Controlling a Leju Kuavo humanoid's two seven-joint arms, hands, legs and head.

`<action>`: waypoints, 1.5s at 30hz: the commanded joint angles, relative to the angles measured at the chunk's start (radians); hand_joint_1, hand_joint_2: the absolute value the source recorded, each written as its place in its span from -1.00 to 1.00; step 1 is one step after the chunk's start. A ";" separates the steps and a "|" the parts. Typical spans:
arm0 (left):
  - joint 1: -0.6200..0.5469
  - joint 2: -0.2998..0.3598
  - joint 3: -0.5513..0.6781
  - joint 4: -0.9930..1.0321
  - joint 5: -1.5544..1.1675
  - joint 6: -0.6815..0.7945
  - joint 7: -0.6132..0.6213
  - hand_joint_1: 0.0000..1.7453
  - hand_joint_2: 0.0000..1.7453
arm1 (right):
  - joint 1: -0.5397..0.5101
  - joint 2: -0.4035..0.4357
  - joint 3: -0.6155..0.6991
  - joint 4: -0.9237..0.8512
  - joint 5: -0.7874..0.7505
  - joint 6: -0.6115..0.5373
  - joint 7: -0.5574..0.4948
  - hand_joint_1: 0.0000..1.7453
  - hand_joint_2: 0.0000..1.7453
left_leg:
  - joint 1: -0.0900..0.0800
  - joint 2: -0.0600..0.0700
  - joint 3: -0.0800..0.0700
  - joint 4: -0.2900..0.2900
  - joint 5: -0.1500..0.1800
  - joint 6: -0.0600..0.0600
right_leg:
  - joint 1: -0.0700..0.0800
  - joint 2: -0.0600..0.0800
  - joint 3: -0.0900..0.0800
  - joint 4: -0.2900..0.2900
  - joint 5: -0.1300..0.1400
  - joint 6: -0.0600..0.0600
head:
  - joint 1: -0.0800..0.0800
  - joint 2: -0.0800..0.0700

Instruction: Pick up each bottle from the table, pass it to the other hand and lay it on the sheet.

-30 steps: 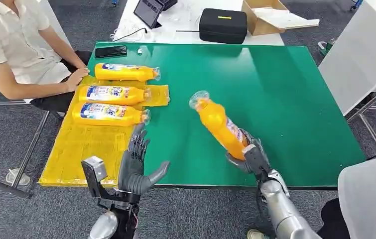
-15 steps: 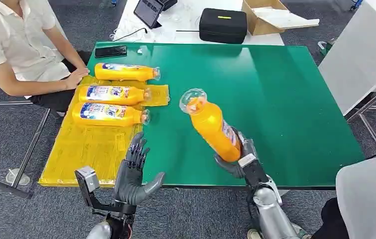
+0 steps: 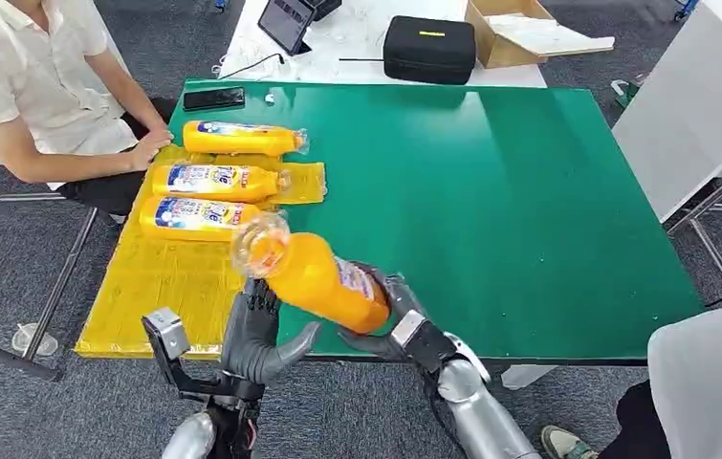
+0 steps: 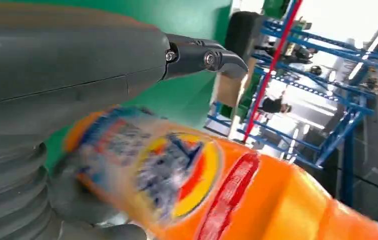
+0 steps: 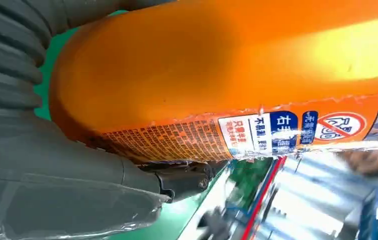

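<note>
The right robot hand [image 3: 387, 316] grips a bottle [image 3: 314, 275] by its base, above the near edge of the tabletop [image 3: 491, 182]. The bottle is orange with a clear cap and a blue, white and yellow label (small print shows on it in the right wrist view). It is tilted, cap end pointing toward the sheet [image 3: 161, 277] and the left robot hand [image 3: 256, 330]. That hand is open, fingers up and apart, thumb out to the side, just beside and below the bottle's neck; whether it touches the bottle I cannot tell. In the left wrist view the bottle [image 4: 217, 185] is blurred, lying close against the grey thumb [image 4: 126, 55].

Four bottles in all: one held, three more [image 3: 211, 215] lying side by side on the yellow sheet, caps toward the middle of the tabletop.

The tabletop is green, the sheet covering its left part. A phone [image 3: 212, 98] lies at the far left corner. A person [image 3: 41, 76] sits at the left side, a hand resting by the sheet. Beyond stands a white table with a black case [image 3: 428, 48], a tablet [image 3: 285, 21] and an open cardboard box [image 3: 519, 29]. The floor is grey carpet.
</note>
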 commanded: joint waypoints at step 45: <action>-0.149 -0.023 0.004 0.131 0.045 -0.177 -0.003 1.00 1.00 | -0.182 -0.034 0.230 0.150 -0.007 0.012 0.088 0.80 1.00 | 0.000 0.001 0.003 -0.001 0.000 0.001 | 0.000 0.000 0.002 -0.001 -0.001 -0.001 | 0.000 0.000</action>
